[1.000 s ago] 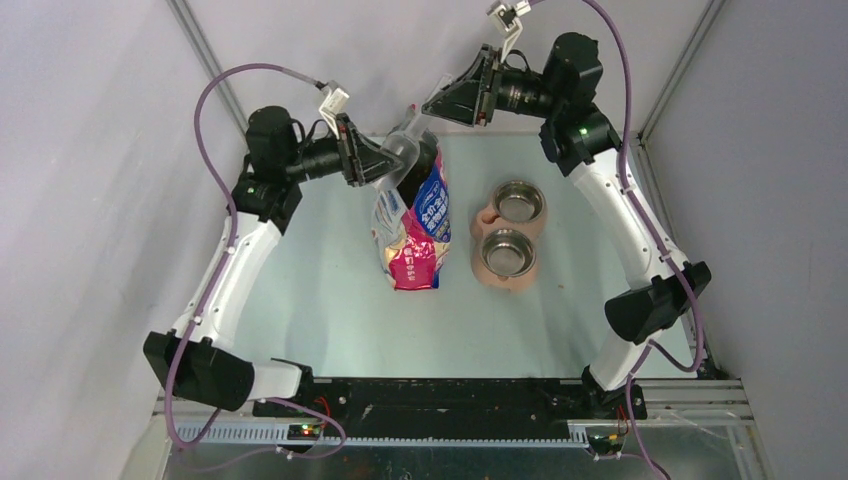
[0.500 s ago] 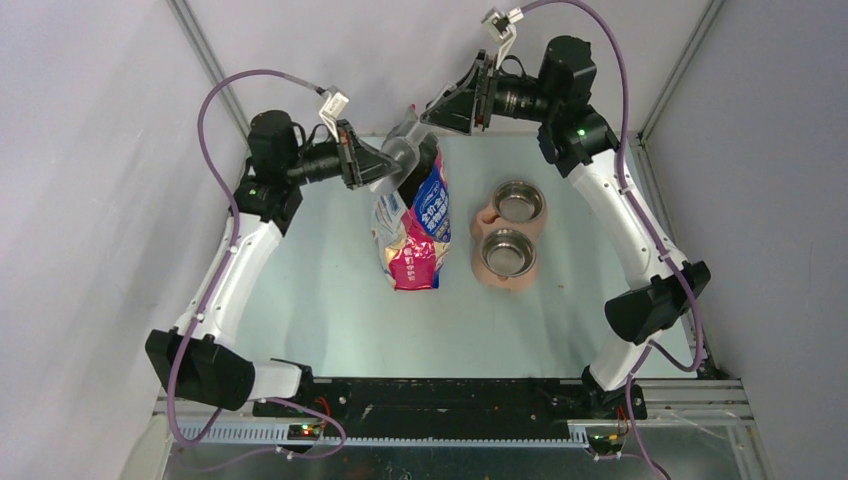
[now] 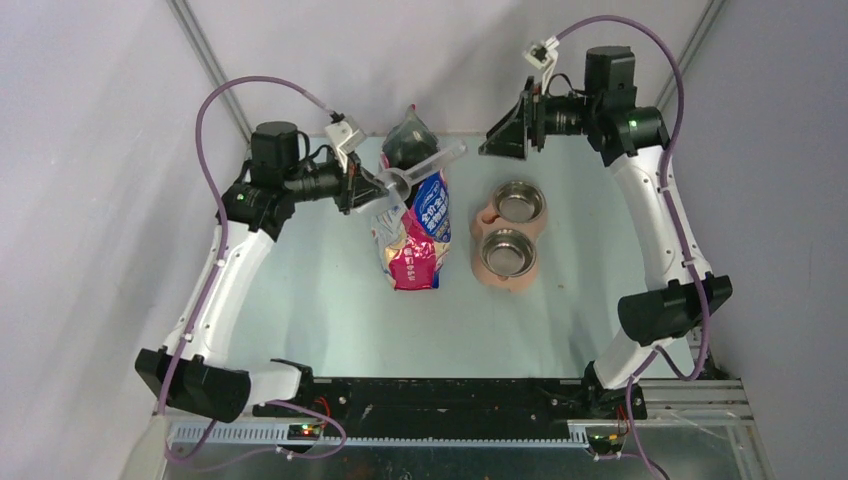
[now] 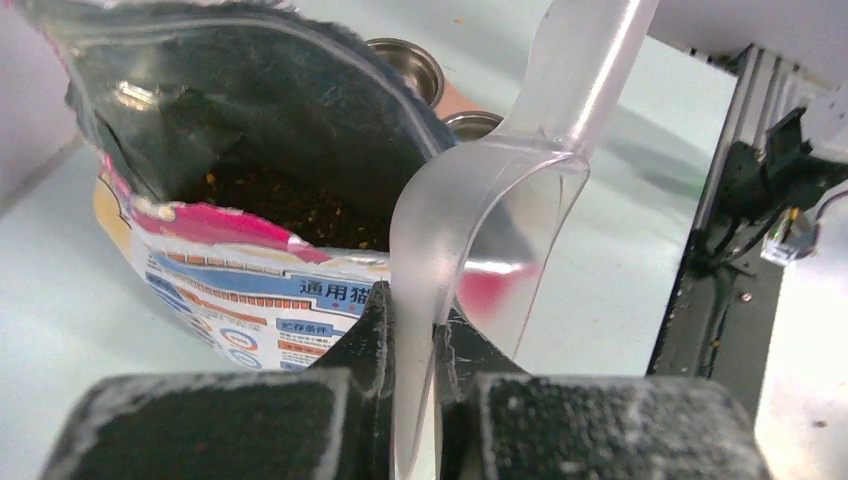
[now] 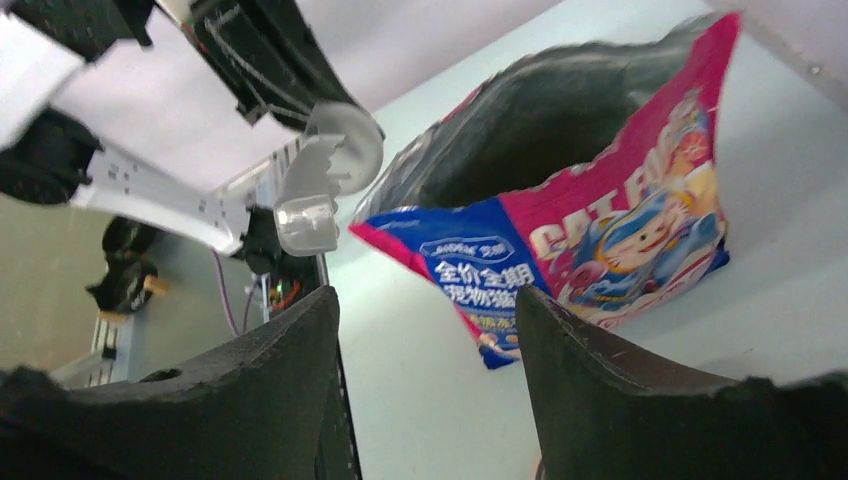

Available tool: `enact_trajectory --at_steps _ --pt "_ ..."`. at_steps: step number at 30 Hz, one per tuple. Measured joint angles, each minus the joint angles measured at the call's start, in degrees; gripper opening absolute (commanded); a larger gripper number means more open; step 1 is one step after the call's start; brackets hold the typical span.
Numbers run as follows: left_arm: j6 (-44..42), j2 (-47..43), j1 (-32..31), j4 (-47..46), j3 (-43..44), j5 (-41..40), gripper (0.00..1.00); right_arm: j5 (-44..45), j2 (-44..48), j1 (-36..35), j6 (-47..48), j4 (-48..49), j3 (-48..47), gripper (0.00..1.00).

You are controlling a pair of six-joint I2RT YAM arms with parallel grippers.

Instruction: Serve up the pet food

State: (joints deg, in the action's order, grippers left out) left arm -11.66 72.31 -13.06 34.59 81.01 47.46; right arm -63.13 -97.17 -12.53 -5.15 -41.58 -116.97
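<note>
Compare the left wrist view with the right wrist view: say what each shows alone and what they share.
Only the left wrist view: the pet food lying dark inside the open mouth of the bag, two steel bowls behind it, and the left gripper pinched on the rim of the clear scoop. Only the right wrist view: the bag's printed front with its cartoon cat, and the right gripper open with nothing between its fingers. Both: the bag, and the clear scoop held beside its mouth.
</note>
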Motion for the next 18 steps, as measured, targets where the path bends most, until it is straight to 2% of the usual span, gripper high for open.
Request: enact_trajectory --at_steps 3,8,13,18 --pt "-5.2 -0.1 -2.2 3.0 2.2 -1.7 0.0 -0.2 2.2 -1.6 5.5 -2.8 3.1 0.68" --pt "-10.6 -0.1 -5.8 5.4 4.6 -3.7 0.0 -0.2 11.6 -3.9 6.1 6.0 17.2 0.67" --pt "-10.3 -0.1 -7.2 3.5 5.1 -5.9 0.0 -0.6 14.2 -6.8 5.8 13.1 20.3 0.65" --pt "-8.4 0.0 -8.6 0.5 5.0 -7.1 0.0 -0.5 15.9 -9.4 1.6 21.0 26.1 0.63"
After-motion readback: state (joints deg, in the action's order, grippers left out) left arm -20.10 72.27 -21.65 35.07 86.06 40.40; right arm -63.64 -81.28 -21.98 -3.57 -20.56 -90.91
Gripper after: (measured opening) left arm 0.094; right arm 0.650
